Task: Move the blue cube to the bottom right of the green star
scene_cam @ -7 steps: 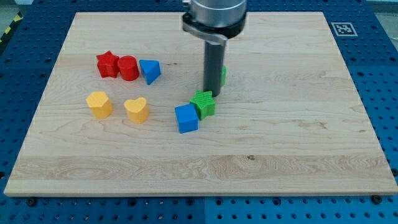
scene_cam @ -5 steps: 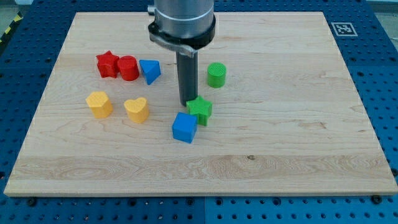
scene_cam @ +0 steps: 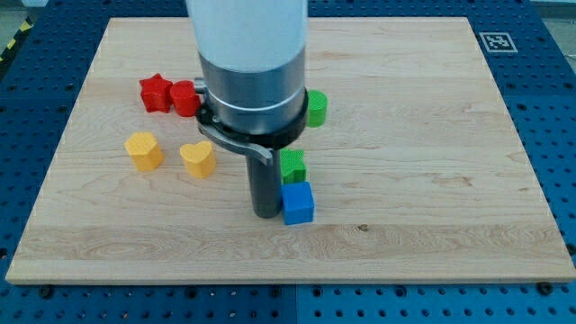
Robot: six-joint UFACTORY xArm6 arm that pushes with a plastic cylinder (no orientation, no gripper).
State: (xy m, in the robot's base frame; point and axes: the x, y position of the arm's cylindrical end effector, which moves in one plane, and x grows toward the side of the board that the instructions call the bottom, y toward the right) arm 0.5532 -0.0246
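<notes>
Tip (scene_cam: 265,214) just left of centre frame, touching the blue cube's (scene_cam: 298,202) left side. No pincer fitted: bare rod only. Green star (scene_cam: 292,166) directly above cube, touching it, partly hidden by arm. Green cylinder (scene_cam: 316,108) farther up.

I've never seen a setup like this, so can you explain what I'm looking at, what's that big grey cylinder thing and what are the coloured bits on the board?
The grey cylinder is the end of a robot arm. It has no grasping tool, only a dark rod; my tip slides along the wooden board and pushes blocks. Nothing is held. There is one camera view, looking down at the board at a slant. My tip sits against the left side of the blue cube, which lies just below the green star. Behind the arm is a green cylinder. On the view's left are a red star, another red block and two yellow blocks, one and a heart-like one.
</notes>
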